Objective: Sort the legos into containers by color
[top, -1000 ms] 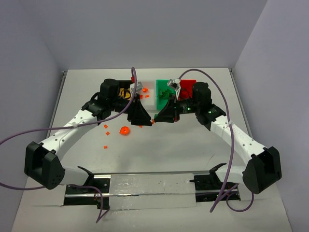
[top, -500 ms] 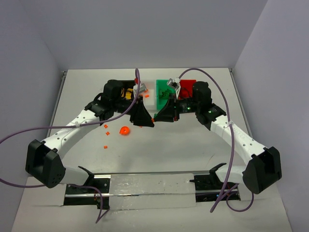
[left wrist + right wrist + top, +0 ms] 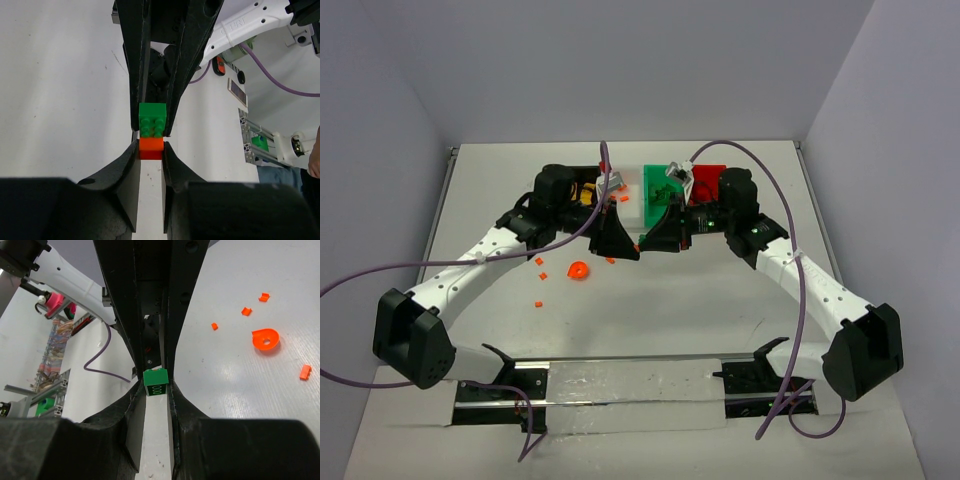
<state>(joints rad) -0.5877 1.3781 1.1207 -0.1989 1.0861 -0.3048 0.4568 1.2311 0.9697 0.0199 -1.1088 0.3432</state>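
Left wrist view: the left gripper (image 3: 150,154) is clenched on an orange brick (image 3: 151,149), with a pad pressed to each side. That brick is stuck to a green brick (image 3: 152,119), which sits between the long black fingers (image 3: 134,75) of the right gripper (image 3: 153,127) reaching in from the far side. The right wrist view shows the right gripper clamped on the green brick, with the other arm's fingers straight ahead. From the top camera, both grippers meet tip to tip just in front of the white bin (image 3: 632,210) and green bin (image 3: 655,178). The black bin (image 3: 592,178), partly hidden by the left arm, holds yellow pieces at the left of the row, and the red bin (image 3: 710,172) stands at the right. A round orange piece (image 3: 577,270) lies on the table (image 3: 720,300) near the left gripper, with small orange bits (image 3: 538,260) scattered to its left.
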